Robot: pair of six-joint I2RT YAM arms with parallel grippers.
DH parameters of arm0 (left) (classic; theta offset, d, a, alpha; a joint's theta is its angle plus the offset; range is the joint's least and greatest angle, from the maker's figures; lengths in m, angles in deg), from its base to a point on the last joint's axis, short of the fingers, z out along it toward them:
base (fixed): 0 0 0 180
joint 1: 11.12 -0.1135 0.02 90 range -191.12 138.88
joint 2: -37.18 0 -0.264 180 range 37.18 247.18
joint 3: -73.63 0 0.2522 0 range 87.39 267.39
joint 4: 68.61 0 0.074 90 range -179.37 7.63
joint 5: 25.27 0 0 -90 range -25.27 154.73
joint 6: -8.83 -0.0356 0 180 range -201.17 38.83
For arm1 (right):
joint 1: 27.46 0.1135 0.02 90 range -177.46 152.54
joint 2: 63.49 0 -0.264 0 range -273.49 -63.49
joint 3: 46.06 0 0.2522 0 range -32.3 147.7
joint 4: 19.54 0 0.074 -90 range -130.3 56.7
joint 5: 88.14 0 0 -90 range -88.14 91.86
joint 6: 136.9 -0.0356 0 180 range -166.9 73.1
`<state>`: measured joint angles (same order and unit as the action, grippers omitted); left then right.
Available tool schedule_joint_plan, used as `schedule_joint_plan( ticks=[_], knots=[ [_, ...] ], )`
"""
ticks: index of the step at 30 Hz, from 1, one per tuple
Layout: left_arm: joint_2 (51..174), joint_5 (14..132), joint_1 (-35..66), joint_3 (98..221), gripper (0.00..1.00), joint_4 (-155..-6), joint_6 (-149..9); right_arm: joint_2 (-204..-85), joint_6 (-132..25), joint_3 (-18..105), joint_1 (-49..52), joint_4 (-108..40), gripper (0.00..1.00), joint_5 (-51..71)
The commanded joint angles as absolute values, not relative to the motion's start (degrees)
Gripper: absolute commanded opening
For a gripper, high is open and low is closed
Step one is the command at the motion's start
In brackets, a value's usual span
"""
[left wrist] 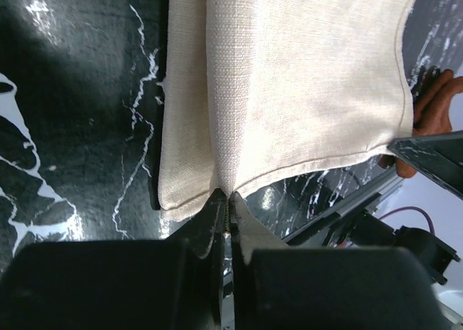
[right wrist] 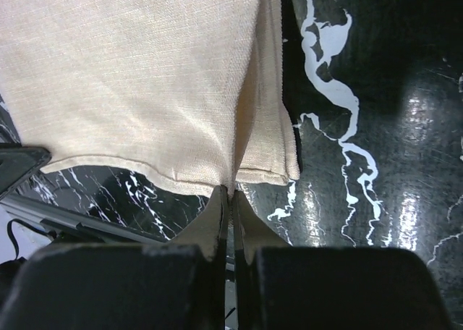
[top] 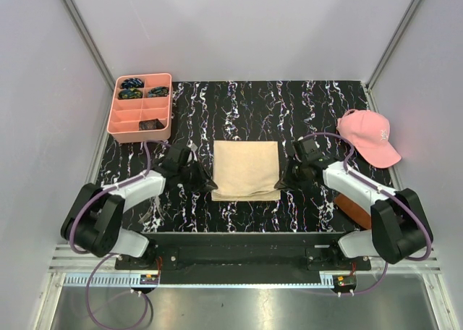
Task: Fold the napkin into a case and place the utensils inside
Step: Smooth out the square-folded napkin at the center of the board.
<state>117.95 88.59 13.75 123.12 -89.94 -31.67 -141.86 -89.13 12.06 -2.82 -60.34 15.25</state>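
The beige napkin lies folded in the middle of the black marbled table. My left gripper pinches its near left corner, jaws shut on a raised pleat of napkin cloth. My right gripper is shut on the near right corner, where the top layer of the napkin is lifted off the layer below. In the left wrist view the left gripper tips meet at the hem; the right gripper tips do the same in the right wrist view. Utensils lie on the table by the left arm.
A pink sectioned tray with small dark items stands at the back left. A pink cap lies at the right. A brown piece rests beside the right arm, near the front edge.
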Motion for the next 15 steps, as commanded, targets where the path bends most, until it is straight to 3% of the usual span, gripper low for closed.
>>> schedule_joint_plan(
  ticks=[1, 15],
  knots=[
    [113.1, 90.3, 14.0, 121.5, 0.04, -88.8, -30.1, -138.5, -87.8, 13.6, -3.0, -63.0, 0.0, 12.6],
    [116.4, 90.9, 18.0, 115.2, 0.04, -82.5, -26.1, -140.5, -86.1, 10.7, -3.5, -64.2, 0.0, 8.7]
  ],
)
